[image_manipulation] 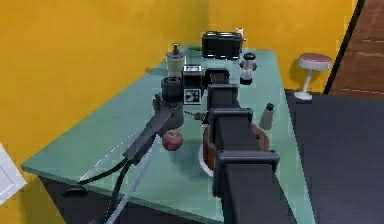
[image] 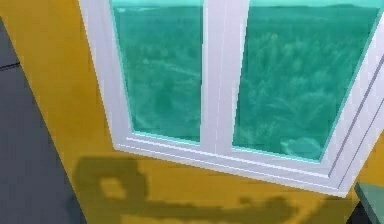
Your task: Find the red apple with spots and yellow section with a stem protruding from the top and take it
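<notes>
Yellow walls frame a white window (image: 215,80) in the forward view. On the arm side, a green table (image_manipulation: 90,130) carries a small red apple (image_manipulation: 172,141) near its middle, just left of the dark arm (image_manipulation: 235,150). Farther out is the gripper (image_manipulation: 162,100); it holds nothing. A black toaster (image_manipulation: 222,44) sits at the far edge, with a white stool (image_manipulation: 313,70) to the right.

We take the pale green table (image_manipulation: 110,125) as our mark. Yellow walls (image_manipulation: 80,45) rise behind it and along its left side. Dark grey floor (image_manipulation: 340,140) lies past its right edge. Beyond its far right corner a small white stool with a red top (image_manipulation: 313,68) stands beside a brown door (image_manipulation: 366,45). Off its near left end, a white-framed two-pane window (image: 220,70) shows greenery.
</notes>
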Robot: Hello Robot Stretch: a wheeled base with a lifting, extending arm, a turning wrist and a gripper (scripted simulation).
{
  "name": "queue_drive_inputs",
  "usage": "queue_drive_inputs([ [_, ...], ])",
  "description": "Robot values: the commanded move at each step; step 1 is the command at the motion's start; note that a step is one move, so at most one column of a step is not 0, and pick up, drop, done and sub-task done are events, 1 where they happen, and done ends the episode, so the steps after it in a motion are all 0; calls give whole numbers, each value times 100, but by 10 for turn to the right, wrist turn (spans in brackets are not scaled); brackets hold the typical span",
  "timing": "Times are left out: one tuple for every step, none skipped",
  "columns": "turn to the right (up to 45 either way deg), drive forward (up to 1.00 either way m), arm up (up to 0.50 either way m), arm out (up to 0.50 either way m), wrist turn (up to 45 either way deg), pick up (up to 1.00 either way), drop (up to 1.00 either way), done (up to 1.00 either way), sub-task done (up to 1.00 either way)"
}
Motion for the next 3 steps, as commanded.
queue_drive_inputs([
  [0,0,0,0,450,0,0,0,0],
  [0,0,0,0,450,0,0,0,0],
  [0,0,0,0,360,0,0,0,0],
])
